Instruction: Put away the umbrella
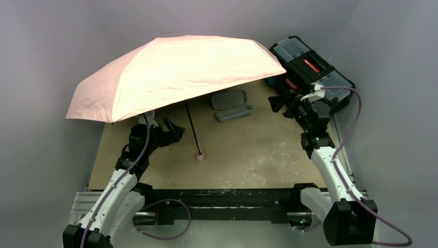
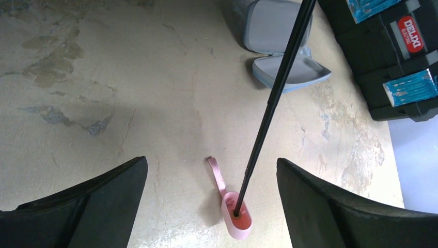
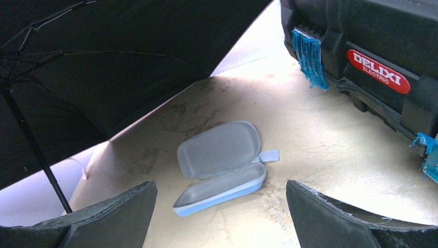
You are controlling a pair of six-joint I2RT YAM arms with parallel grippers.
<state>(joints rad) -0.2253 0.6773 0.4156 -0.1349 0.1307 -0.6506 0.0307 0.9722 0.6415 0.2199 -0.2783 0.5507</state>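
The umbrella (image 1: 175, 72) stands open on the table, pale pink canopy up, its thin black shaft (image 1: 192, 126) leaning down to the small pink handle (image 1: 200, 155). In the left wrist view the shaft (image 2: 274, 98) and the handle (image 2: 236, 214) with its pink strap lie between my open fingers. My left gripper (image 1: 173, 132) is open and empty just left of the shaft. My right gripper (image 1: 279, 102) is open and empty at the right. In the right wrist view the canopy's black lining (image 3: 113, 62) fills the upper left.
A grey oval hard case (image 1: 231, 105) lies open on the table under the canopy's right side; it also shows in the right wrist view (image 3: 222, 165) and the left wrist view (image 2: 281, 46). A black Delixi toolbox (image 1: 310, 70) stands at the back right.
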